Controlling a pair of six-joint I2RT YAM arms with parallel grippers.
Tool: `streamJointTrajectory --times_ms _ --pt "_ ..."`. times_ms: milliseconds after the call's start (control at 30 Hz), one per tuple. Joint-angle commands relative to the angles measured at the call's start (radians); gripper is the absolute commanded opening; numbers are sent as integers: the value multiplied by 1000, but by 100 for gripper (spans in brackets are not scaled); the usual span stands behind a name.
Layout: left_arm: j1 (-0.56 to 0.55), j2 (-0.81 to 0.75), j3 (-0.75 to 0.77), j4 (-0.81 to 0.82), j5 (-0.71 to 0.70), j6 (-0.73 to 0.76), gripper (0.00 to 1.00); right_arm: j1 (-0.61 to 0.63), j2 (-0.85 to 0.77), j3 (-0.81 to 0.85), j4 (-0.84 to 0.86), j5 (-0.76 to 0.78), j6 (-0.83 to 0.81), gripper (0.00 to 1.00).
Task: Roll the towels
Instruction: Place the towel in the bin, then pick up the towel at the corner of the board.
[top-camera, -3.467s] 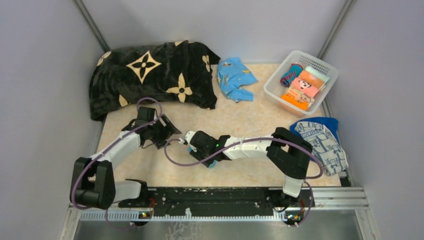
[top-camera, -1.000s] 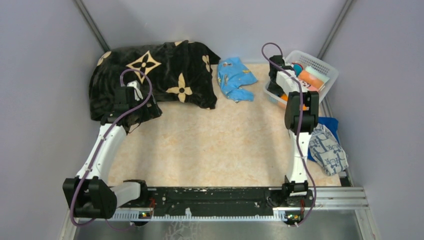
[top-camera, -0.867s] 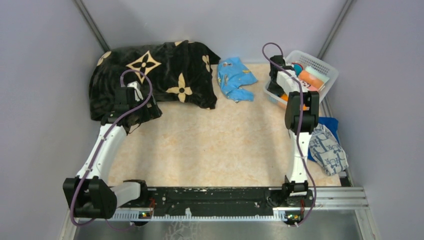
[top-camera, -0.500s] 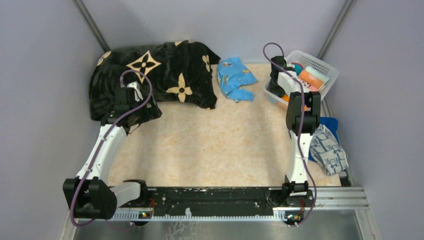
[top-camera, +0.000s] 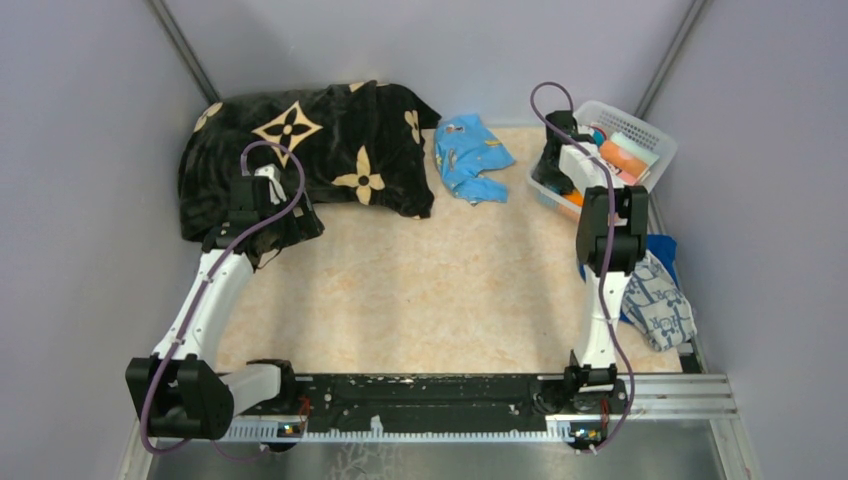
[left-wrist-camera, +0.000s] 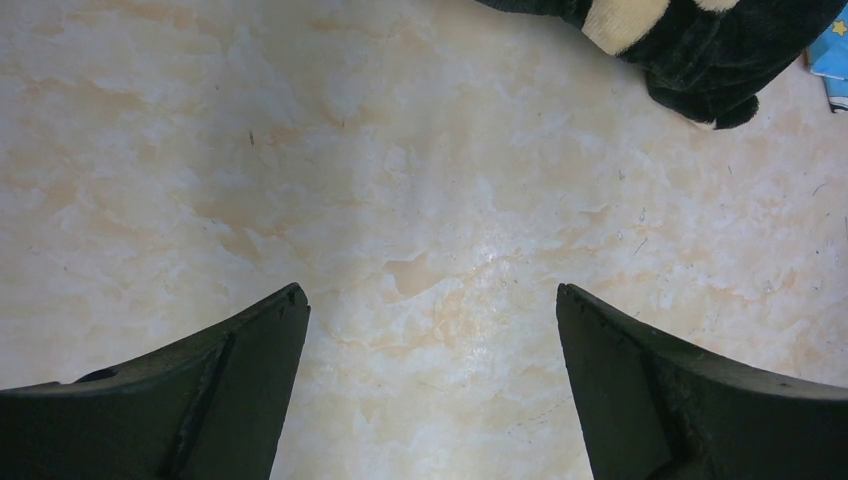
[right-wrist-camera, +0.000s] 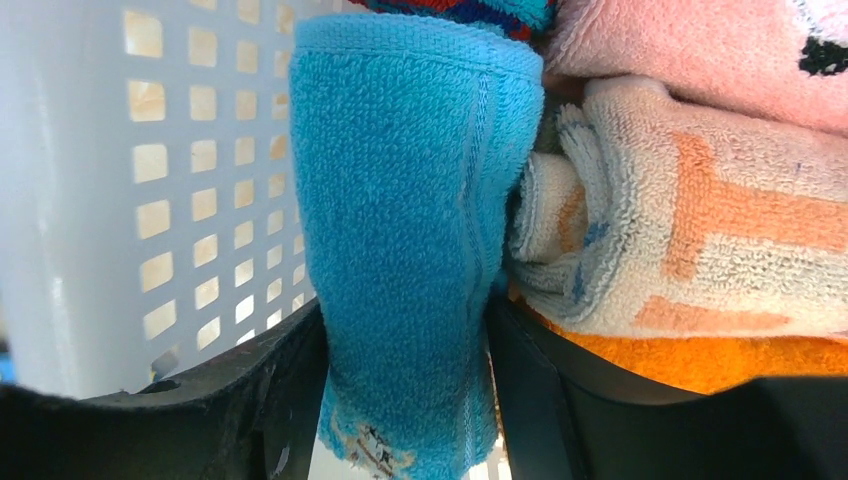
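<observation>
The rolled turquoise terry towel (right-wrist-camera: 400, 200) is stood in the white basket (right-wrist-camera: 180, 200), far right, flanked by the fingers of the right gripper (right-wrist-camera: 400, 335); a grip cannot be confirmed. The left gripper (left-wrist-camera: 430, 300) is held wide open, empty, over the table (left-wrist-camera: 400, 150).

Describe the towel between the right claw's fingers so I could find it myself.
Find the white basket at the far right. Inside, against its perforated wall, an upright turquoise towel stands between the right gripper's fingers. It alone is plain blue-green; its neighbours are pink, orange and cream.
</observation>
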Motion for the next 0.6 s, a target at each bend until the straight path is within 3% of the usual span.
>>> streamJointTrajectory --times_ms 0,233,333,567 --pt "4 -24 -4 14 -6 10 99 -5 -97 -13 21 -2 20 58" --pt "4 -24 -5 14 -11 11 99 -4 -153 -30 36 -5 27 59" --pt "4 -28 -4 14 -9 12 99 -5 -204 -46 37 -5 25 63" --pt "3 -74 -2 9 -30 23 99 -4 -488 -247 138 10 -49 74"
